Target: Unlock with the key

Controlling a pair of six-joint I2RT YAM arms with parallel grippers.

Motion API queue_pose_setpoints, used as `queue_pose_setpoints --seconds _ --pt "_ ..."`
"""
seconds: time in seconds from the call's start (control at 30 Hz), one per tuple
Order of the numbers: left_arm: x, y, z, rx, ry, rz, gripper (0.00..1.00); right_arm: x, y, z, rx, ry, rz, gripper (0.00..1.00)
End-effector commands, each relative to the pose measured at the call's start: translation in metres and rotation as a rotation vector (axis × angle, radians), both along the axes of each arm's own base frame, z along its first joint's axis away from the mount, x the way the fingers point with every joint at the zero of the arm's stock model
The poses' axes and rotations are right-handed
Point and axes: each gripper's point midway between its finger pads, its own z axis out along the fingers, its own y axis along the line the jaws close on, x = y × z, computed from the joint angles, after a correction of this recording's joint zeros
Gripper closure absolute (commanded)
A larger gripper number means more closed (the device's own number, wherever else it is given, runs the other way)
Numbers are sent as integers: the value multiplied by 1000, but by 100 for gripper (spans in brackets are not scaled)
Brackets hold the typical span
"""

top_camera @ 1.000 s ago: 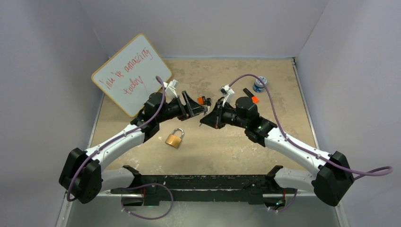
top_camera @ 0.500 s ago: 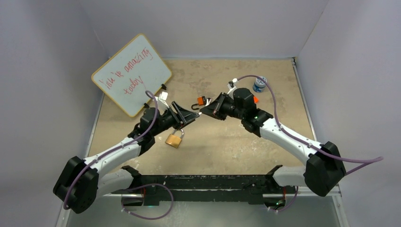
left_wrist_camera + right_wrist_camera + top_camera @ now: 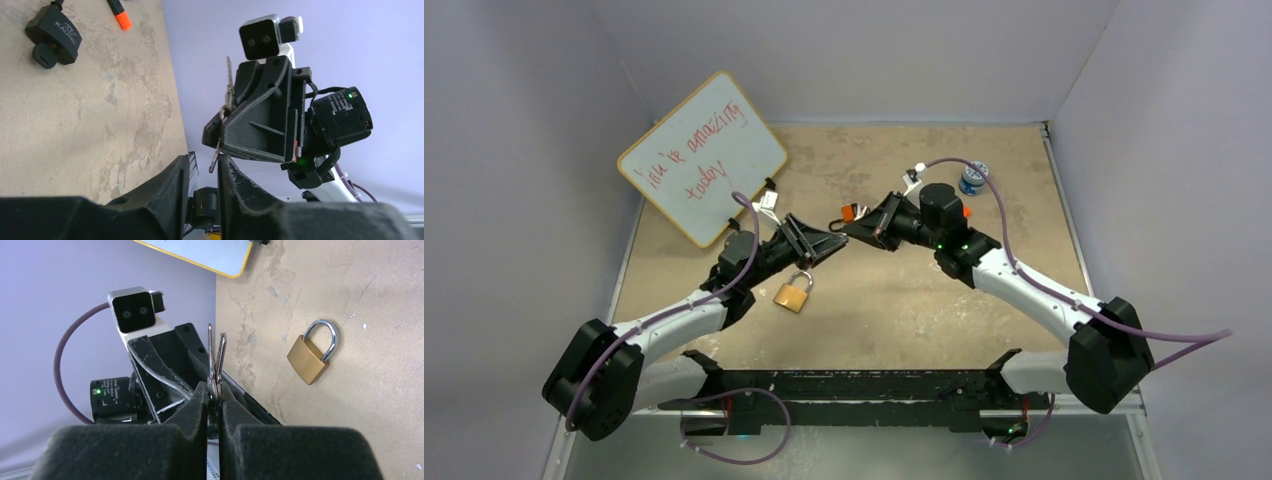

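Pale purple walls (image 3: 854,50) stand around the sandy tan table top (image 3: 904,300) where I work. The shiny gold padlock with its silver loop (image 3: 793,293) lies flat on that table, just beside my left arm. Its loop looks shut, and nothing is touching it.

My right gripper (image 3: 214,390) is squeezed tight on a small bunch of silver metal keys (image 3: 215,355). It holds them up in the air, well above the table, with the long ends sticking out.

My left gripper (image 3: 204,170) is right up against the keys. Its jaws stand a little apart, with only a thin gap. The low end of the keys pokes toward that gap. From here I think the jaws are not pinching the keys yet, but the view is too tight to be sure.

So the first part is done: the keys are off the table. Most of the job is left. A key must go into the padlock, turn, and pop the loop open.
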Motion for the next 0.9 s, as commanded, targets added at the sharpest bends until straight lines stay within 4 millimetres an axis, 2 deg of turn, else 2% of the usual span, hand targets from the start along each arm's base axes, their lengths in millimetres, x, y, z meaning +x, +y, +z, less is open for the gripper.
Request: queue_pose_setpoints --seconds 0.0,0.07,0.13,0.27,0.33,0.4,0.47,0.63,0.67,0.7,0.77,0.8,0.87 --pt "-3 -1 17 -65 -42 -14 79 1 4 12 51 -24 21 100" --pt "-3 -1 17 -65 -41 -10 85 1 3 11 54 -31 25 100" --pt "-3 0 17 -67 -40 -2 86 1 3 10 53 -38 29 100" --pt "-3 1 17 -73 -41 1 78 -2 1 6 52 -43 38 100" --pt "-2 1 18 -79 -43 5 78 -3 1 4 53 -43 43 100" --pt "-3 2 18 -81 -43 9 84 -5 0 4 55 -56 54 100" --pt "-2 4 17 -72 -47 19 98 -7 0 3 60 -64 58 100" --pt "-4 2 24 -31 -114 0 100 -8 0 2 59 -74 75 99" --pt "-4 1 26 -12 -125 -9 100 -7 -1 0 47 -74 75 85" --pt "-3 0 25 24 -138 -16 100 -6 -3 -1 29 -73 70 67" --pt "-1 -1 26 120 -171 -24 100 -2 -11 0 -7 -100 45 43" --pt "1 1 23 186 -189 -27 100 0 -17 1 -32 -130 28 35" --pt "0 6 11 346 -213 -58 100 5 -29 8 -73 -197 -15 28"
